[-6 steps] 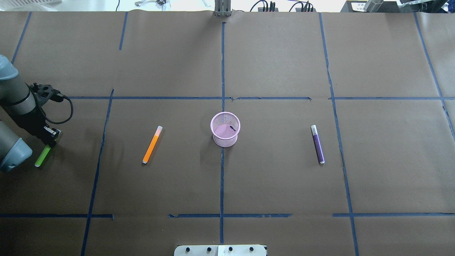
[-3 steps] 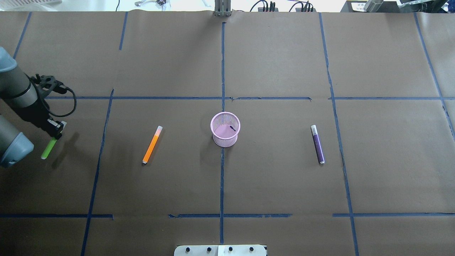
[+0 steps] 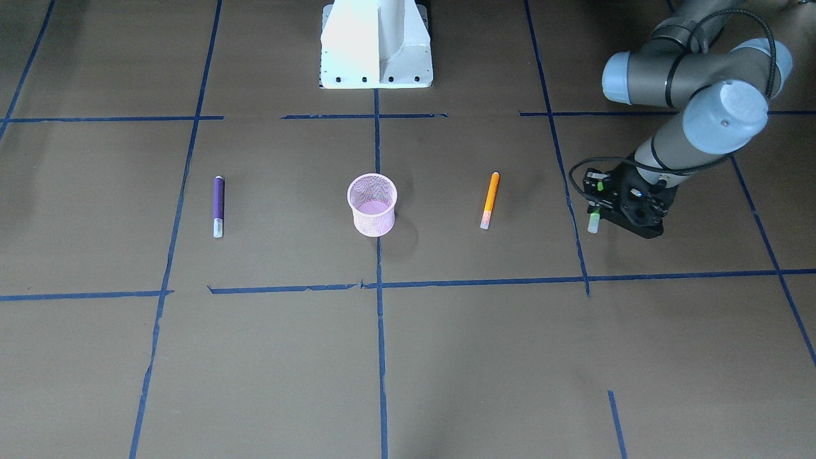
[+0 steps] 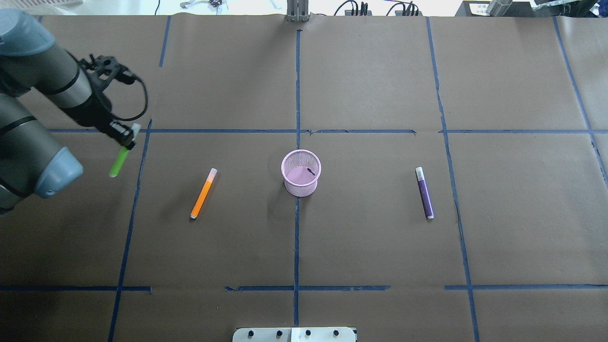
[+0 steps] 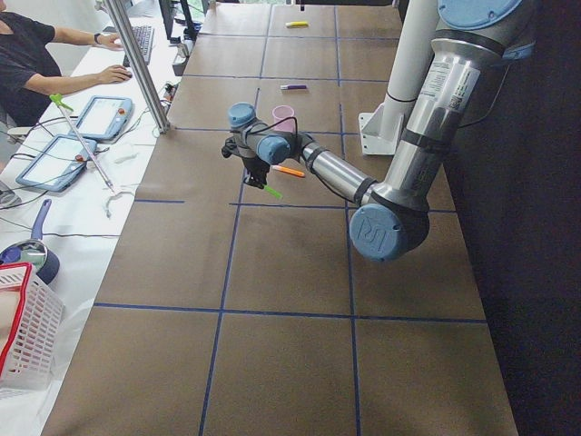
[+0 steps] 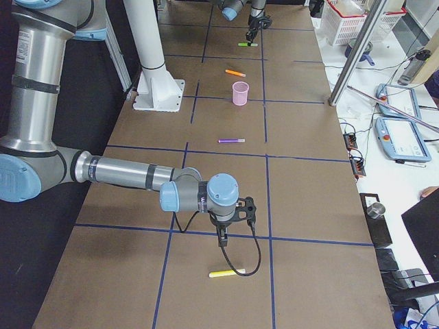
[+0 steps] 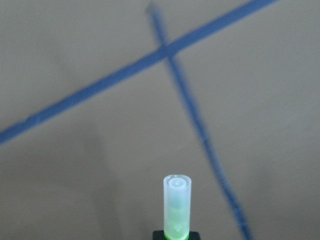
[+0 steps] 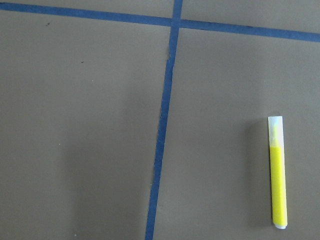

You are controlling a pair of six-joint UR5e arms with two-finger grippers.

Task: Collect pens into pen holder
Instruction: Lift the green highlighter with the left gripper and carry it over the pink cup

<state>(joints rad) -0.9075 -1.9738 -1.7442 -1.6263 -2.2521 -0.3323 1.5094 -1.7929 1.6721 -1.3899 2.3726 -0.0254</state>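
Observation:
My left gripper (image 4: pixel 126 141) is shut on the green pen (image 4: pixel 117 164) near its pale cap end and holds it tilted above the table at the left. It also shows in the front view (image 3: pixel 596 205), and the cap shows in the left wrist view (image 7: pixel 177 205). The pink mesh pen holder (image 4: pixel 301 188) stands upright at the table's middle. The orange pen (image 4: pixel 204 193) lies left of the holder and the purple pen (image 4: pixel 424 192) lies right of it. My right gripper (image 6: pixel 222 237) hovers low over the table's right end; I cannot tell whether it is open or shut.
A yellow pen (image 8: pixel 278 172) lies on the table close to my right gripper, also seen in the right side view (image 6: pixel 227 273). Blue tape lines grid the brown table. The robot's white base (image 3: pixel 376 44) stands at the near edge. An operator and tablets (image 5: pixel 100 116) are beyond the far edge.
My left gripper has risen and moved toward the far side and toward the table's middle, carrying the green pen. The other pens and the holder have not moved.

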